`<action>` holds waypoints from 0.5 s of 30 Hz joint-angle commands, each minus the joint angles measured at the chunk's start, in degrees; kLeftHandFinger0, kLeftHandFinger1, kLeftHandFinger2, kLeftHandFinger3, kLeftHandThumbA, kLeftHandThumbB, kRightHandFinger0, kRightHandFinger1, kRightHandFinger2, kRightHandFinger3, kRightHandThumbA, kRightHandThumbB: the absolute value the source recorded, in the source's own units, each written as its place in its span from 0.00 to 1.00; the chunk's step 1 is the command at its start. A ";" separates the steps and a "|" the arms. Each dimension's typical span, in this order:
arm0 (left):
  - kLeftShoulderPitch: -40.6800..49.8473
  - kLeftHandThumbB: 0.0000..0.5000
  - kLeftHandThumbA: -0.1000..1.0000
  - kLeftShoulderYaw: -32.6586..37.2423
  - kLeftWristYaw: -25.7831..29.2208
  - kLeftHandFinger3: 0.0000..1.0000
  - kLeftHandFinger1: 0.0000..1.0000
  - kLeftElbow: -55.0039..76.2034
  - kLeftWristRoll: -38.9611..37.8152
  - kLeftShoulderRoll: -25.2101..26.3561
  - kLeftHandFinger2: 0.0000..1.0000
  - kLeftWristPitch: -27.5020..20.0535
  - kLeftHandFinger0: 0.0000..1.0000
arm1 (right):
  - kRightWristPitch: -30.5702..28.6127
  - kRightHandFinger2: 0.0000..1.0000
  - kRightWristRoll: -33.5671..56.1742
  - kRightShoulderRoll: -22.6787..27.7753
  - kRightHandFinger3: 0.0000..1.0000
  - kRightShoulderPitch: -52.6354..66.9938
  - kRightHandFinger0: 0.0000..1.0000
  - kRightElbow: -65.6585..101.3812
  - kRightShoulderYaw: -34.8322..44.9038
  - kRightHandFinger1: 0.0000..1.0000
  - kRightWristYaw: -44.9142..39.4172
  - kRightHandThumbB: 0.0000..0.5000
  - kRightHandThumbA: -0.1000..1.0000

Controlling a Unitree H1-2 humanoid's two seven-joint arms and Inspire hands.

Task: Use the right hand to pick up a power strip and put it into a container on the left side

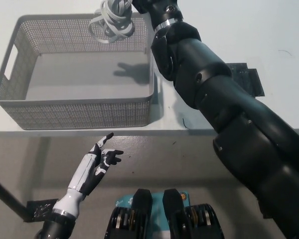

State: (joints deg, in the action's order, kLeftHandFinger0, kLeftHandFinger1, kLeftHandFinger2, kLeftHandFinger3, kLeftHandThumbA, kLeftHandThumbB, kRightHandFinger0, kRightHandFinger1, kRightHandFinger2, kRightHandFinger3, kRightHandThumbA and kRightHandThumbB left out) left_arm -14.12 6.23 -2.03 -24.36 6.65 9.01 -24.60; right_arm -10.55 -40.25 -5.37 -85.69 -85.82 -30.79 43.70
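hidden: right hand cut off by the top edge, only its arm (214, 104) shows; can't tell finger state or grip
power strip: body not visible, only a coiled white cable (112, 22) hanging at the top edge, over the basket's far right corner
basket (74, 112): grey mesh, at the table's (229, 30) front left edge, only a hand's shadow inside
left hand (97, 167): white, low, in front of the table's front edge, fingers spread, holding nothing
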 commanded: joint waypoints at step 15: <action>-8.77 0.17 0.98 3.05 -1.25 1.00 0.68 -1.33 2.14 2.83 0.74 -2.33 0.71 | -4.21 0.53 -5.57 -8.51 0.36 -29.22 0.00 8.22 -5.02 0.10 6.80 0.43 0.00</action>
State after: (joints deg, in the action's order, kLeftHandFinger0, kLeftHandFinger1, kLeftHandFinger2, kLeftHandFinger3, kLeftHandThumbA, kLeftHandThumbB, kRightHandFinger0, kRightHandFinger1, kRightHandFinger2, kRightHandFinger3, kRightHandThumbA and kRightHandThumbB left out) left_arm -16.23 6.82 -2.03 -26.04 6.89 9.04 -24.60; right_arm -10.71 -40.63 -6.40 -85.80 -85.78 -31.54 43.65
